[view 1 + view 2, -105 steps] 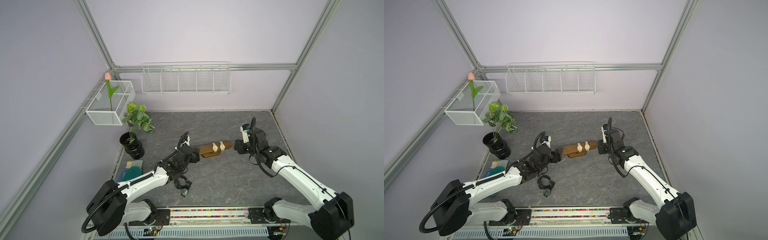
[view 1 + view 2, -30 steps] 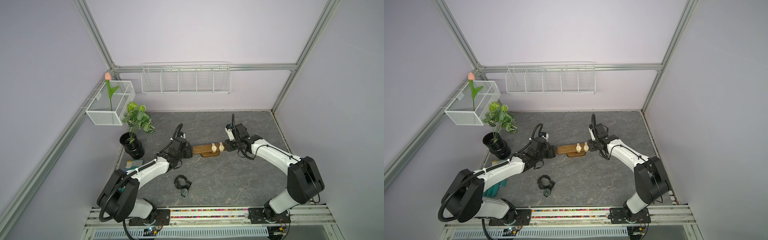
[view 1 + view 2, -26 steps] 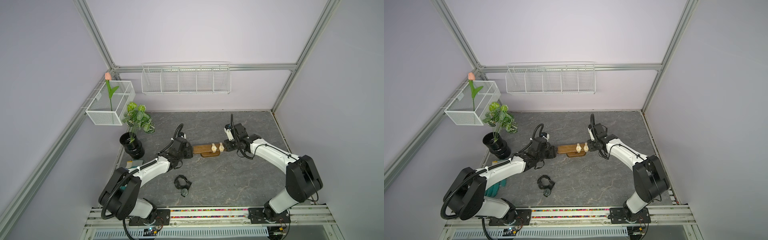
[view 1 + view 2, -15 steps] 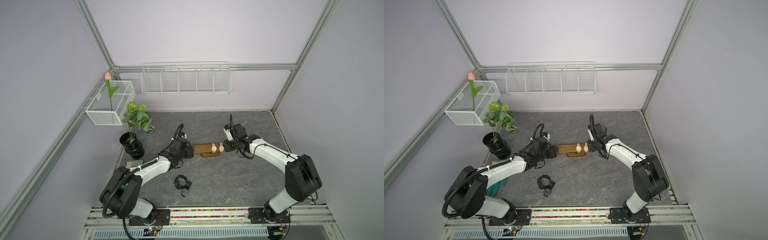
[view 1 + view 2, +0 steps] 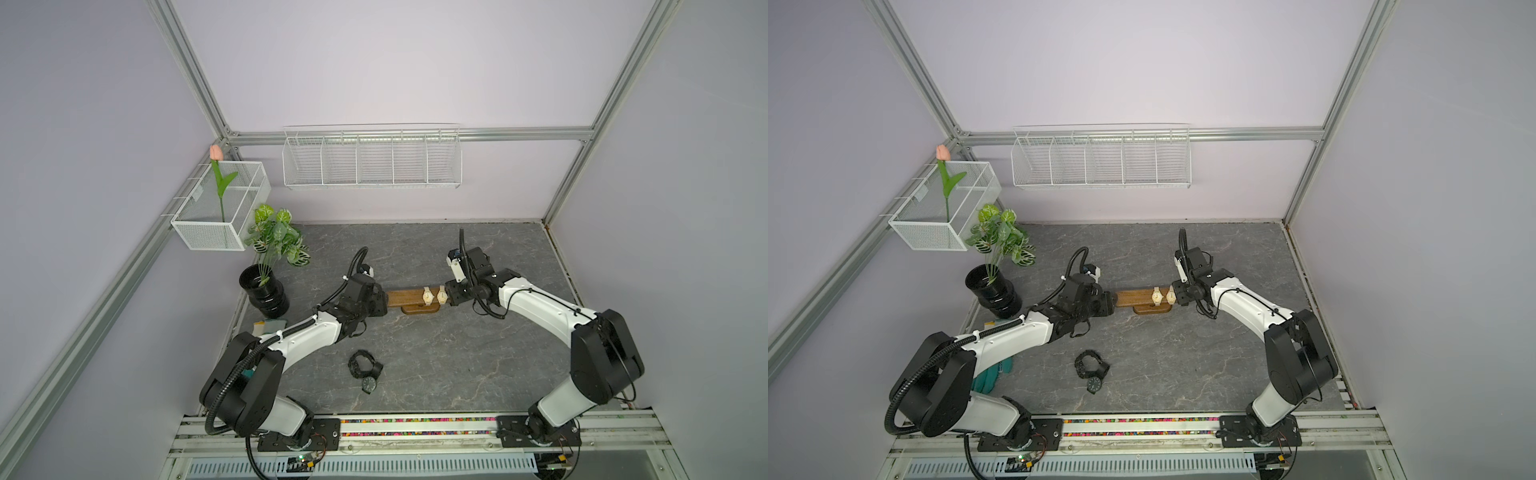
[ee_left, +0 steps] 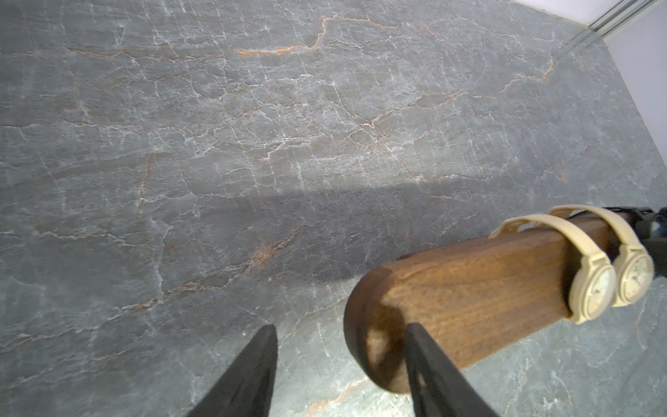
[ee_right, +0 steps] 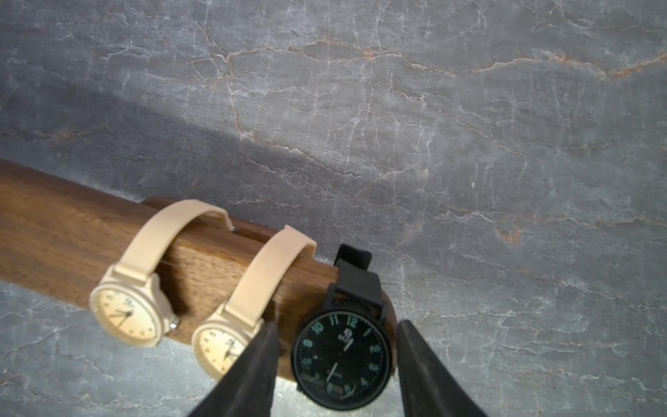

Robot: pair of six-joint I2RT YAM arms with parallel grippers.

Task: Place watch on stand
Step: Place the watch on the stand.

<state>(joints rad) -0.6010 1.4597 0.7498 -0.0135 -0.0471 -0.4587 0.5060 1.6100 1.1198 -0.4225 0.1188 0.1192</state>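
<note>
**Desk:** What are you seeing, nearest first?

**Me:** Close to the front rail, a loose black watch (image 5: 364, 372) is lying curled on the grey table (image 5: 457, 365), well apart from both arms.

**Desk:** And the claws?

**Me:** My left gripper (image 6: 340, 326) is standing fingers apart at the bare rounded end of the stand (image 6: 469, 292), one finger crossing it and clamping nothing. My right gripper (image 7: 338, 322) is straddling the black watch (image 7: 341, 361), which is hanging on the stand's opposite end. Its fingers are apart, with a sliver of gap showing on either side of the face. One beige watch (image 7: 216, 348) is sitting just beside it, a second beige watch (image 7: 124, 317) further along.

**Desk:** Behind?

**Me:** A potted plant (image 5: 274, 237) is standing by the left wall. A wire basket (image 5: 208, 237) and a long wire rack (image 5: 372, 166) are hanging on the walls.
</note>
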